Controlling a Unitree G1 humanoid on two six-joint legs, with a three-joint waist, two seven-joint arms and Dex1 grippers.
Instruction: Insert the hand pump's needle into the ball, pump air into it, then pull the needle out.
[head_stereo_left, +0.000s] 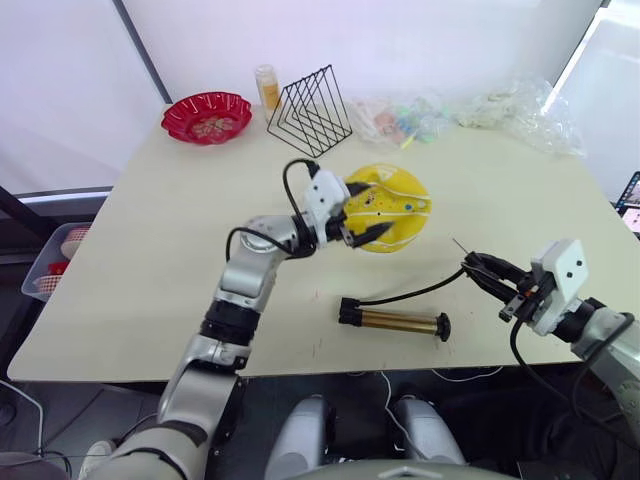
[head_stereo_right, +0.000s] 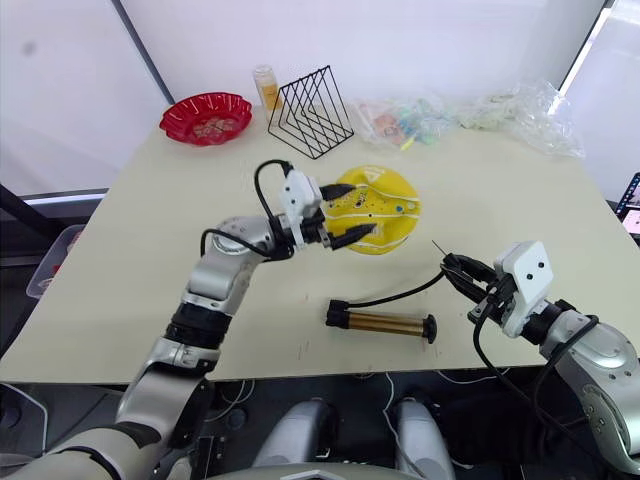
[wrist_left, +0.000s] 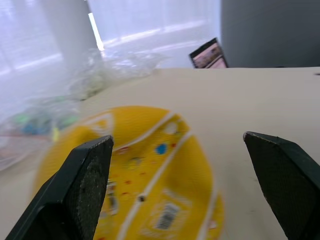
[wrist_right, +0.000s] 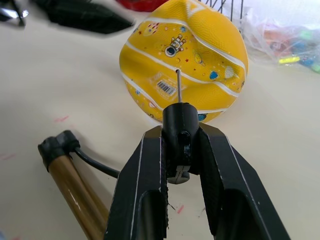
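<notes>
Step in hand: I judge this the approach before insertion; the needle (wrist_right: 178, 86) is not yet in the ball (head_stereo_left: 388, 207).
Right gripper (wrist_right: 180, 131): my fingers are closed on the black fitting at the hose end, with the needle sticking out ahead toward the ball but well short of it.
Left gripper (head_stereo_left: 358, 233): my fingers are spread wide, the tips at the near-left side of the ball; I cannot tell whether they touch it.
Ball: yellow, partly deflated and dented, lying at the middle of the table (head_stereo_left: 160, 260).
Hand pump (head_stereo_left: 395, 321): lying flat on the table near its front edge, between my two arms, its hose curving right to my right gripper.
Next move, as I judge it: steady the ball with the left gripper, then line the needle up with the valve and push it straight in.
Hard to make out: the valve hole; a small dark spot shows on the ball in the left wrist view, but I cannot say it is the valve.
Risk: the soft skin may cave in under the needle.
</notes>
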